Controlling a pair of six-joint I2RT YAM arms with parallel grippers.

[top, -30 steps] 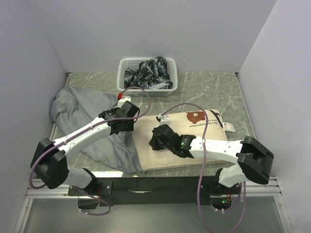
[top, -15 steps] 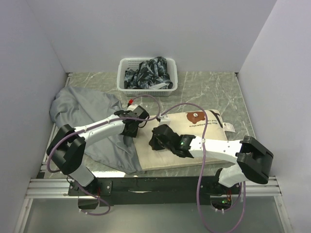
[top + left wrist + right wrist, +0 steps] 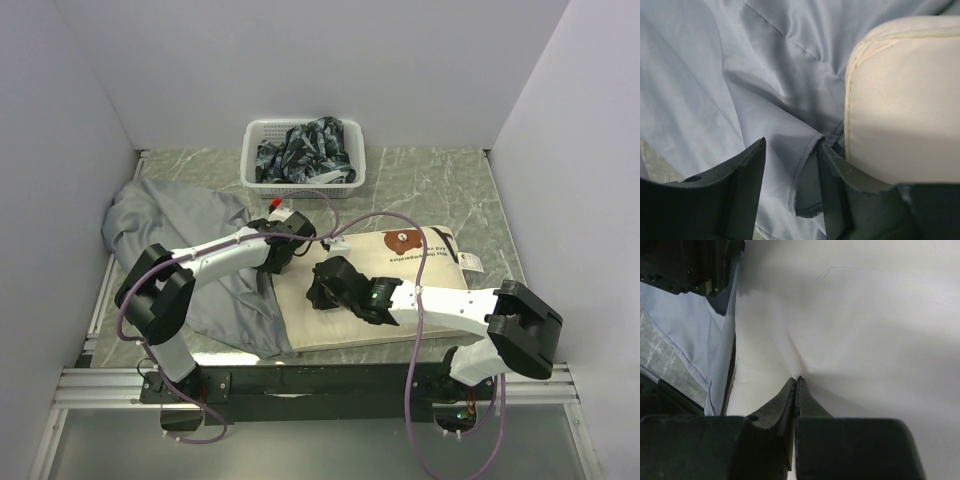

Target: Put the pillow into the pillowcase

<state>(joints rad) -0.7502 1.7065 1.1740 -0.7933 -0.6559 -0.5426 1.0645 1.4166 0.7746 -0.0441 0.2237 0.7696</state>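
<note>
cream pillow (image 3: 405, 263), one; grey pillowcase (image 3: 175, 225), one

A grey-green marbled table (image 3: 425, 185) is boxed in by a plain pale back wall (image 3: 300, 60), left wall (image 3: 50, 150) and right wall (image 3: 585, 130). Soft, even light falls on it. A white basket (image 3: 300, 188) stands at its far edge and a black rail (image 3: 330, 380) runs along its near edge.

pillowcase (image 3: 735, 75): grey cloth, smooth, faint sheen, creased | pillow (image 3: 905, 100): cream cloth, matt, stitched seam | table (image 3: 430, 185): marbled grey-green, smooth | basket (image 3: 300, 186) behind pillow: white plastic lattice
</note>
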